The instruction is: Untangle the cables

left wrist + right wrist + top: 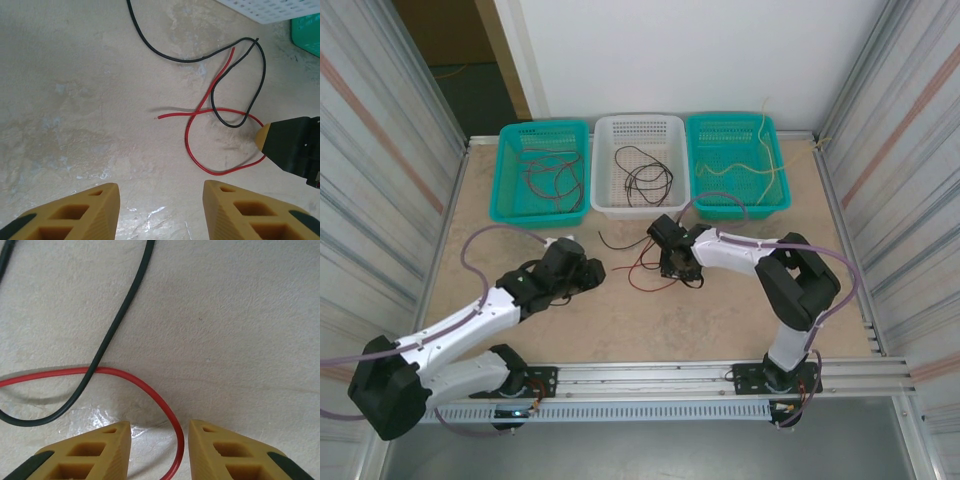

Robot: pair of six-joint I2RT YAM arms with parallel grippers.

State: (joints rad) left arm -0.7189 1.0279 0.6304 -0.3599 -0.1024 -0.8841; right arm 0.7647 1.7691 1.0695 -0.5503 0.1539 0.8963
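A red cable [186, 142] and a black cable [180, 60] lie crossed in loops on the beige tabletop, mid-table in the top view [642, 268]. My left gripper [161, 187] is open well above the table, short of the red loop, with nothing between its fingers. My right gripper [160, 425] is open and low over the tangle [672, 262]. The red cable [145, 385] curves down between its two yellow fingers, and the black cable [115, 325] crosses over it to the left. The right gripper's body [295, 150] shows at the loop's right side.
Three baskets stand along the back edge. The left teal basket [540, 215] holds dark red cables, the white basket [635, 210] black ones, and the right teal basket [740, 210] yellow ones. Metal walls close both sides.
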